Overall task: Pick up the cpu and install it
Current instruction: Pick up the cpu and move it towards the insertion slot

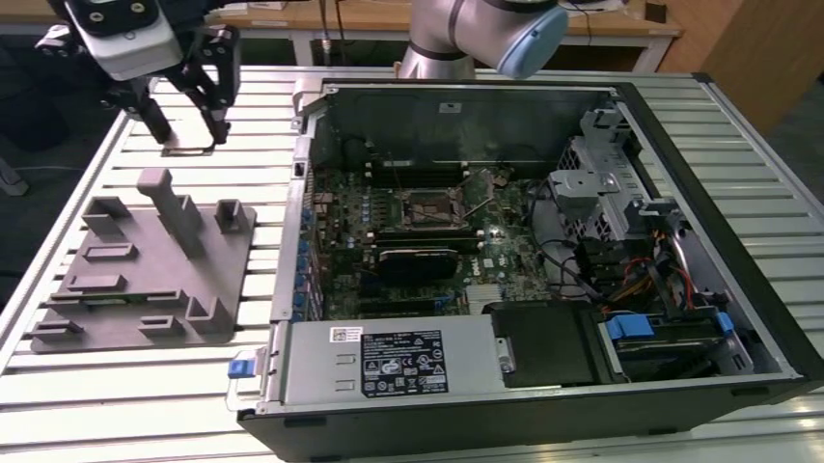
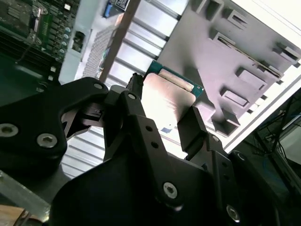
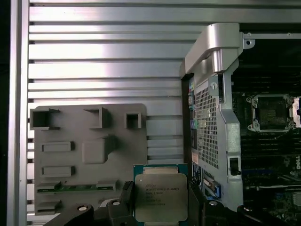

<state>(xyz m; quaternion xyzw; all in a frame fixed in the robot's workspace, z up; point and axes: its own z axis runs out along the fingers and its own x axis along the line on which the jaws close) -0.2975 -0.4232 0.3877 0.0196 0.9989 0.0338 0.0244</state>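
Note:
My gripper hangs above the slatted table, beyond the far end of the grey fixture tray, at the exterior view's left. It is shut on the cpu, which lies flat between the two black fingers. In the first wrist view the cpu shows its silvery plate and green rim, clamped on two opposite edges by the gripper. The second wrist view shows the cpu from below in the gripper. The open socket sits on the motherboard inside the case, and it also shows in the first wrist view.
The open computer case lies on its side at the exterior view's right, its metal wall standing between the gripper and the motherboard. The fixture tray has raised blocks and a tall post. Drive bays and cables fill the case's right side.

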